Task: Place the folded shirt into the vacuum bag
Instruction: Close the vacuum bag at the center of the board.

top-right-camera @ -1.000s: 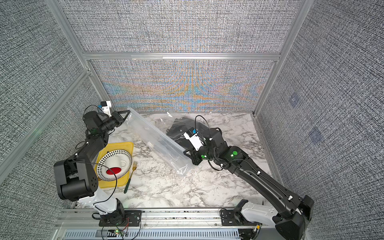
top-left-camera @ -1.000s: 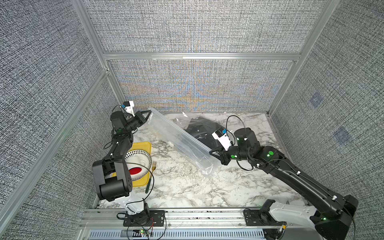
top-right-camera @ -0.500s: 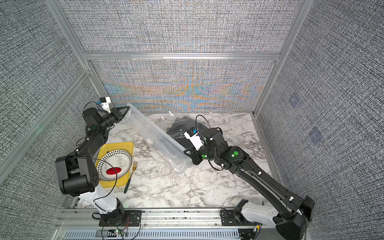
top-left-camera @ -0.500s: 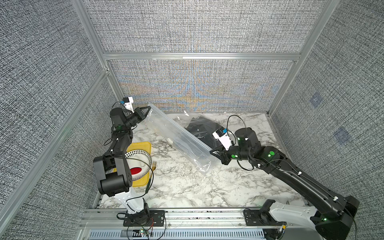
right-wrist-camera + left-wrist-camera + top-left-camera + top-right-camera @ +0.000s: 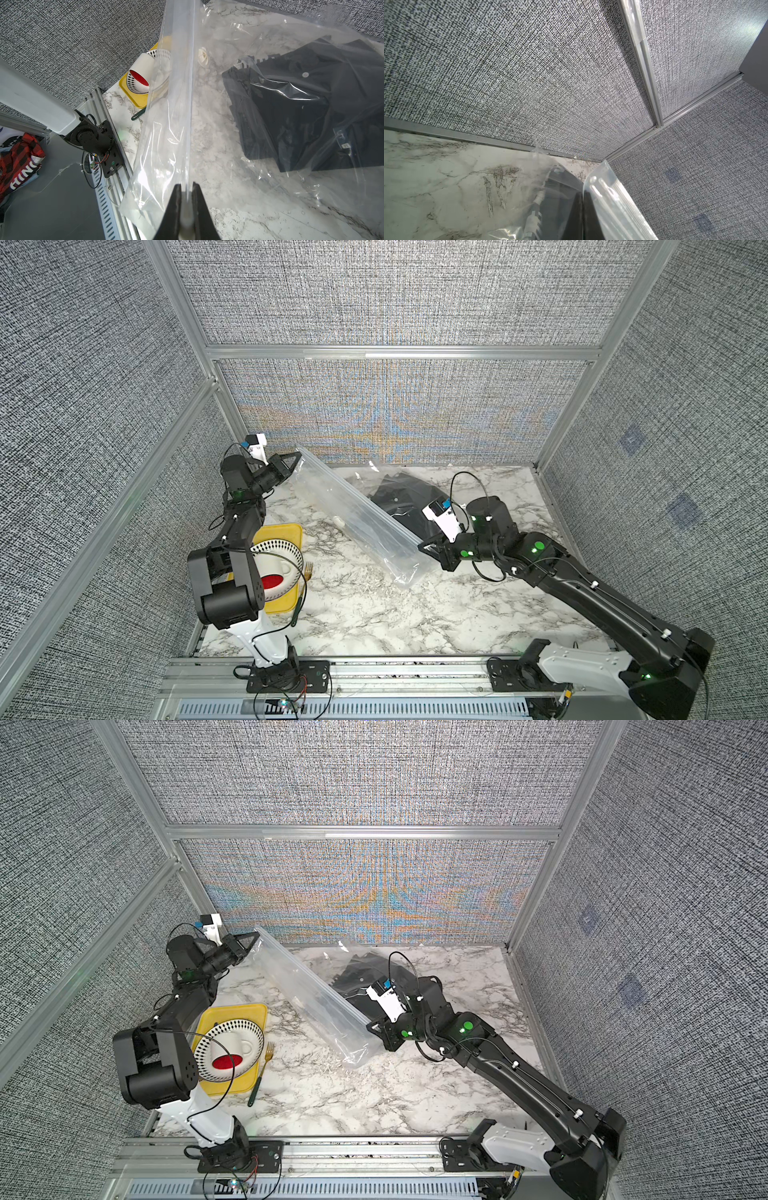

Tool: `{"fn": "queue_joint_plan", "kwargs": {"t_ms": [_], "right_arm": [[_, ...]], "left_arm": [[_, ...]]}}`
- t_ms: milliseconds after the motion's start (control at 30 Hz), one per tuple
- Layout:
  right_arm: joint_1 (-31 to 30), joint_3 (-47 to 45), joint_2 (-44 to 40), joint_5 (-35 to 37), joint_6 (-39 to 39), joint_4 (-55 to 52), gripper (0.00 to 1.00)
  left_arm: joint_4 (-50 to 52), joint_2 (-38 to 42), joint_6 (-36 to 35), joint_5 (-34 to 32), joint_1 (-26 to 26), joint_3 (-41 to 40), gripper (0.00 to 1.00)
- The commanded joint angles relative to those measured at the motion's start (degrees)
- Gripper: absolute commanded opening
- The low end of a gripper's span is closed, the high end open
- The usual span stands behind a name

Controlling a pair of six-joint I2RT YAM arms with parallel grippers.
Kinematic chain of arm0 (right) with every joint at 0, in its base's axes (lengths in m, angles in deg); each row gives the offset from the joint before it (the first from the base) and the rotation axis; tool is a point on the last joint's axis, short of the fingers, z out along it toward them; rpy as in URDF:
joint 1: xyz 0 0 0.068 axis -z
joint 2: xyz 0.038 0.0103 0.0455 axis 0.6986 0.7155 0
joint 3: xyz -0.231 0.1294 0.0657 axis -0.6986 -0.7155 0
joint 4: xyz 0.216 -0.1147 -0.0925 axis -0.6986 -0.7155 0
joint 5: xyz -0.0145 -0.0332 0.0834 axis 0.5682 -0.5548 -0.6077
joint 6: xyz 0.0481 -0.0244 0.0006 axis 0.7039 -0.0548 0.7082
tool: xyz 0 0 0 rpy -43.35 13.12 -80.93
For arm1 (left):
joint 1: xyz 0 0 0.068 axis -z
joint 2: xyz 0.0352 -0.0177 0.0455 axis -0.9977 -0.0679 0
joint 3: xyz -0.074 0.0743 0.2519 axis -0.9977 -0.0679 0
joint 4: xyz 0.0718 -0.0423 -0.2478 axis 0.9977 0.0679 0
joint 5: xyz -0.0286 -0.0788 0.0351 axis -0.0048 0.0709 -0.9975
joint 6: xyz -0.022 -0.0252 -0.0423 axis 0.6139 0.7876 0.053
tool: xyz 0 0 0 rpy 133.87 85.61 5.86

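L gripper [image 5: 296,456] w/ vacuum bag [image 5: 353,510] end now higher (tray [image 5: 291,531], fork [image 5: 302,591] near)

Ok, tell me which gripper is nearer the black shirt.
Right. The right gripper, shut on the vacuum bag, sits beside the black shirt; the left gripper grips the bag's opposite end.

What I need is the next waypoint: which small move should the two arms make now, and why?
Probably open the right gripper to let go of the bag, and raise the left end slightly. The left gripper and right gripper are each shut on the rim of the vacuum bag, stretched taut between them, and the black shirt shows through the plastic close to that edge; lifting should let it settle deeper.
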State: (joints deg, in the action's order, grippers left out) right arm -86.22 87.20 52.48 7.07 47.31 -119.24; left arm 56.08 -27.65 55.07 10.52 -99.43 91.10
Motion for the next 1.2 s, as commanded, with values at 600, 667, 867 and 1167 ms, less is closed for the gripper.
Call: {"fn": "queue_joint_plan", "kwargs": {"t_ms": [600,667,867,1167], "right_arm": [[3.3,-1.4,-4.2,1.9,5.9,11.7,0.99],[4.7,-4.1,-6.4,2.7,6.4,14.5,0.99],[9.4,-10.9,-10.5,3.9,7.8,19.8,0.99],[15.4,-18.1,-12.6,3.5,8.4,25.1,0.99]], "left_arm": [[-4.5,-8.6,0.5,-6.9,0.3,12.8,0.0],[-4.3,-11.0,0.8,-6.7,0.4,16.2,0.0],[3.6,-17.2,-1.7,-6.7,0.3,27.0,0.0],[26.7,-14.2,-11.7,-13.7,0.6,30.0,0.0]]}}
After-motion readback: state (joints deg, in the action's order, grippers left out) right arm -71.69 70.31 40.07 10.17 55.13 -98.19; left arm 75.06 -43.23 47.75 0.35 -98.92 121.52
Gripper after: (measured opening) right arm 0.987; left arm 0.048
